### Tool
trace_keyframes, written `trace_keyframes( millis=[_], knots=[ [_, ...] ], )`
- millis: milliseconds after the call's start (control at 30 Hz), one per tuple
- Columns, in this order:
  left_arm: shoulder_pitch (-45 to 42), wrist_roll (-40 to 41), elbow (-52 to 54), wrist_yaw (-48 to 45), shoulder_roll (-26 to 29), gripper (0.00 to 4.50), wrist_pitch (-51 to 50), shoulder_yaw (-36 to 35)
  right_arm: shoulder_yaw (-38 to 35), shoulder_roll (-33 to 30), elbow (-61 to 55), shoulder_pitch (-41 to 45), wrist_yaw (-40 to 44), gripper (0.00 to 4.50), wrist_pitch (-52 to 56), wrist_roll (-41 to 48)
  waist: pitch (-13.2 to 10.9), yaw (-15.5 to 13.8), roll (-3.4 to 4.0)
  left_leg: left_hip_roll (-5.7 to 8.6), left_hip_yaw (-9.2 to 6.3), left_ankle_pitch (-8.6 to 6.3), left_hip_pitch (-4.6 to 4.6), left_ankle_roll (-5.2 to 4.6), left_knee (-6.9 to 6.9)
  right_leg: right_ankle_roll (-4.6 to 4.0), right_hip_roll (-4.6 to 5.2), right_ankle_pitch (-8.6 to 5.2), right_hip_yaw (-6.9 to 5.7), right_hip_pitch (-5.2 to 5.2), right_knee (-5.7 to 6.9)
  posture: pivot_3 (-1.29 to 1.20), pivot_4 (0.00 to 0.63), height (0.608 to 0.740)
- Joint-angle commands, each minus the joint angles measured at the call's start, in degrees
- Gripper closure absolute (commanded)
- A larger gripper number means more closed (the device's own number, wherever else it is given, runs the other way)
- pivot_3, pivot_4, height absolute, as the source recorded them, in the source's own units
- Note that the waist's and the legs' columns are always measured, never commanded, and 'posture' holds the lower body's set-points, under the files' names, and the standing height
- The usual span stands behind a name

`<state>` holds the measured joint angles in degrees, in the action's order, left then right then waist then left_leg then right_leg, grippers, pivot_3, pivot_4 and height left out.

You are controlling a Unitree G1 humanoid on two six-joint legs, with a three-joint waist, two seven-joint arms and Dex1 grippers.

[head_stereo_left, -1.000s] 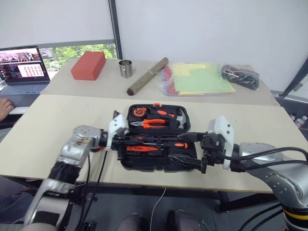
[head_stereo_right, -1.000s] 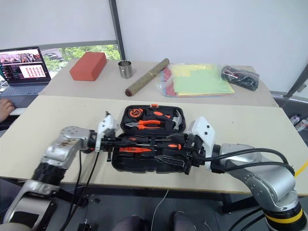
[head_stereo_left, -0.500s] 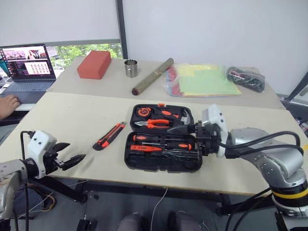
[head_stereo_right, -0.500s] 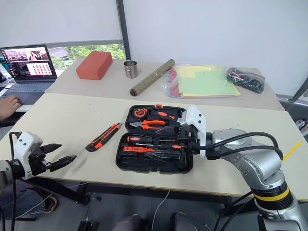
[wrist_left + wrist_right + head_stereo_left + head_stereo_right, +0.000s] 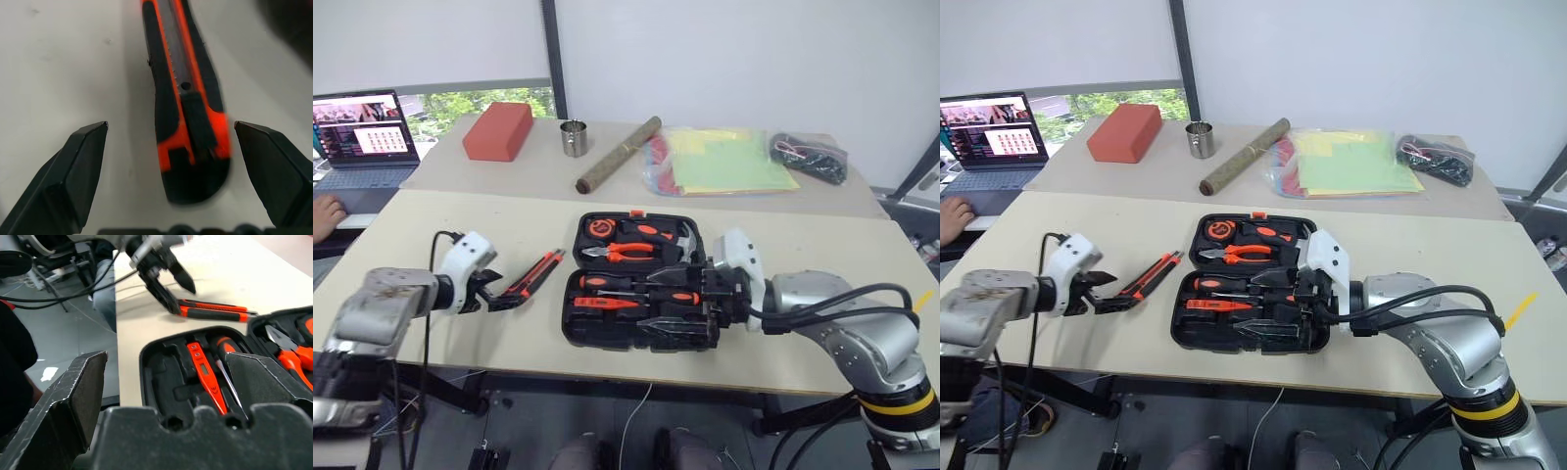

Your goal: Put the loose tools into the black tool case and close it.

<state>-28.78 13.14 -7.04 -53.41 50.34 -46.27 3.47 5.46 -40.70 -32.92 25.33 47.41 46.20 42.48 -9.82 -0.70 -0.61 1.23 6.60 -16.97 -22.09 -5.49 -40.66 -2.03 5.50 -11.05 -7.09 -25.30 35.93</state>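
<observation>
The black tool case (image 5: 607, 338) lies open in the middle of the front table. Its base holds screwdrivers (image 5: 641, 284) and a slim orange tester (image 5: 604, 303). Left of the case, an orange-and-black utility knife (image 5: 530, 279) lies loose on the table. My left gripper (image 5: 494, 294) is open, with a finger on either side of the knife's near end (image 5: 188, 122); neither finger (image 5: 80, 161) touches it. My right gripper (image 5: 705, 299) hangs open over the case's right side, holding nothing. The right wrist view looks across the case's slots (image 5: 164, 367) to the tester (image 5: 205, 372).
The case lid holds pliers (image 5: 625, 252), a hammer and a tape measure. On the back table are a red block (image 5: 497, 130), a metal cup (image 5: 573, 137), a rolled tube (image 5: 615, 154), bagged coloured sheets (image 5: 720, 162) and a black bundle (image 5: 808, 157). A laptop (image 5: 357, 137) and a person's hand (image 5: 325, 211) are far left.
My left gripper left the case, opened, swung out to the left, then came in around the knife's near end. My right gripper stayed open at the case.
</observation>
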Motion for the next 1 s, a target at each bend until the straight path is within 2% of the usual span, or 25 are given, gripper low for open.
trace_keyframes(
  millis=[33, 133, 267, 333, 467, 567, 667, 767, 833, 1000],
  knots=[
    [-2.17, -3.15, -4.89, 0.24, -1.71, 0.07, 2.3, 3.61, -1.93, -0.47, -3.15, -0.58, -1.04, 0.0, -0.16, 0.53, 0.0, 0.01, 0.01, 0.0, 0.01, 0.0, 0.03, 0.01, 0.0, 0.08, 0.01, -0.05, 0.01, 0.02, 0.01, 0.0, 0.15, 0.737],
    [-3.01, -4.08, -7.37, 0.89, -3.1, 0.78, 3.87, 3.69, -2.4, -1.18, -3.98, -1.46, -1.34, 0.0, -0.05, 0.5, 0.01, -0.14, 0.03, -0.02, 0.01, 0.01, 0.17, 0.07, 0.0, 0.34, 0.08, -0.21, 0.04, 0.1, 0.04, 0.0, 0.15, 0.737],
    [-4.52, -2.26, -8.91, 1.1, -3.25, 2.25, 4.53, -0.74, -4.09, -2.51, -4.49, -2.83, -1.48, 0.0, 1.26, 2.49, 0.02, -0.26, 0.02, -0.01, -0.01, -0.01, 0.16, 0.08, 0.0, 0.37, 0.22, -0.21, 0.04, 0.08, 0.04, 0.0, 0.15, 0.737],
    [-6.03, -1.0, -9.28, 0.5, -2.79, 2.69, 5.2, -3.11, -4.91, -3.3, -4.72, -3.56, -1.15, 0.0, 1.83, 3.53, 0.01, -0.2, 0.01, -0.02, -0.01, -0.01, 0.13, 0.08, 0.0, 0.35, 0.23, -0.19, 0.02, 0.05, 0.04, 0.0, 0.15, 0.737],
    [-8.38, 7.18, -1.82, -14.91, 0.94, 2.69, 11.52, -6.12, -6.8, -5.63, -5.99, -6.19, -0.44, 0.0, 2.74, 5.39, -0.08, -0.2, -0.17, -0.02, -0.02, 0.01, -0.3, 0.07, -0.03, -0.04, 0.23, 0.03, -0.04, -0.4, 0.11, 0.0, 0.15, 0.737],
    [-9.58, 12.13, 6.28, -29.83, 4.74, 2.69, 10.77, -1.26, -7.56, -7.73, -7.34, -9.1, 0.01, 0.0, 1.92, 4.31, -0.08, -0.13, -0.23, 0.02, 0.0, 0.12, -0.56, -0.11, -0.17, -0.07, 0.22, 0.06, -0.09, -0.63, 0.14, 0.0, 0.15, 0.737],
    [-11.08, 9.65, 9.22, -36.93, 3.99, 2.69, 15.84, 6.23, -8.67, -8.84, -8.29, -11.55, -0.47, 0.0, 1.65, 4.01, -0.03, -0.05, -0.12, 0.1, 0.03, 0.27, -0.73, -0.4, -0.14, -0.04, 0.23, 0.04, -0.14, -0.73, 0.02, 0.0, 0.15, 0.737],
    [-13.88, 5.69, 6.66, -39.09, 0.43, 2.69, 20.49, 12.87, -9.95, -9.27, -9.65, -13.8, -1.41, 0.0, 1.81, 4.25, -0.03, -0.08, -0.11, 0.12, 0.04, 0.28, -0.6, -0.4, -0.13, 0.02, 0.18, 0.0, -0.11, -0.54, 0.03, 0.0, 0.15, 0.737],
    [-15.6, 3.95, 4.25, -39.09, -1.71, 2.69, 22.1, 15.29, -10.46, -9.27, -10.37, -14.73, -2.08, 0.0, 1.92, 4.37, -0.05, -0.12, -0.14, 0.04, 0.04, 0.3, -0.6, -0.36, -0.18, 0.32, 0.1, -0.17, -0.06, -0.54, 0.03, 0.0, 0.15, 0.737],
    [-18.9, -2.33, -3.63, -39.07, -6.88, 2.69, 27.85, 21.66, -12.65, -8.97, -12.67, -17.96, -5.0, 0.0, 2.36, 4.75, -0.06, -0.19, -0.16, -0.06, 0.05, 0.35, -0.62, -0.37, -0.22, 0.37, 0.06, -0.2, 0.04, -0.62, 0.12, 0.0, 0.15, 0.737]
  ],
)
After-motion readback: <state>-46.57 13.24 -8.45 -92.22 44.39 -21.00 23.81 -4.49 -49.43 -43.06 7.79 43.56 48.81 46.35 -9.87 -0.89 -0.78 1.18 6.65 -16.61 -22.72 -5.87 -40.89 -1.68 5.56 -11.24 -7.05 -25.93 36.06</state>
